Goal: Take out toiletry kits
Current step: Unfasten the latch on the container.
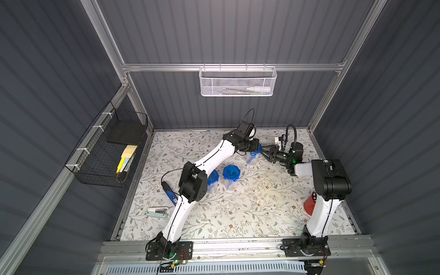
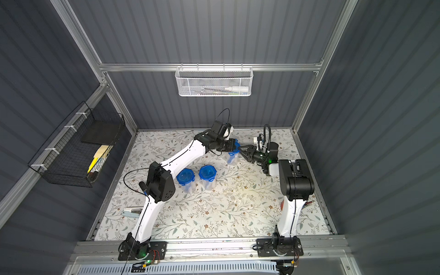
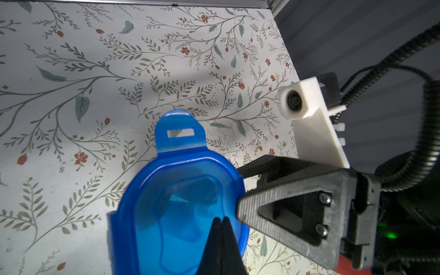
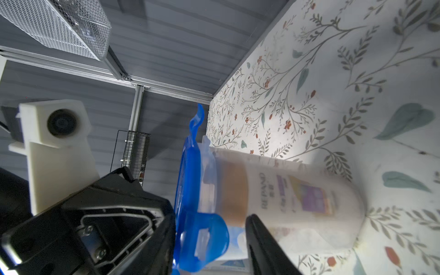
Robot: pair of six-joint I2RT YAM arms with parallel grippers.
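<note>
1. Near the near-left corner of the floral-patterned tabletop (image 1: 238, 214) lies a pale white-and-blue flat device (image 1: 157, 212). Just beyond it, a dark-blue flat rectangular gadget (image 1: 172, 196) is partly hidden by the left arm. By the right edge, a red object (image 1: 309, 206) shows behind the right arm.
2. Around the middle of the tabletop, a clear plastic jar with a blue clip lid (image 1: 231, 172) stands upright. Just beside it is a second such jar (image 1: 213, 177), half covered by the left arm.
3. Near the far edge, right of middle, a third clear jar (image 1: 252, 159) stands upright between the two grippers. Its blue lid (image 3: 181, 190) is on, with one clip sticking outward.
4. The left gripper (image 3: 220, 222) has its fingers pressed together, tips over that lid.
5. The right gripper (image 1: 262, 151) has its jaws spread, one fingertip at the lid's rim.
6. Inside this jar, the right wrist view shows a cream bottle with a tan cap and dark label (image 4: 297, 197) through the wall. The rest of the kit is too blurred to tell.
7. On the back wall hangs a white mesh basket (image 1: 238, 82).
</note>
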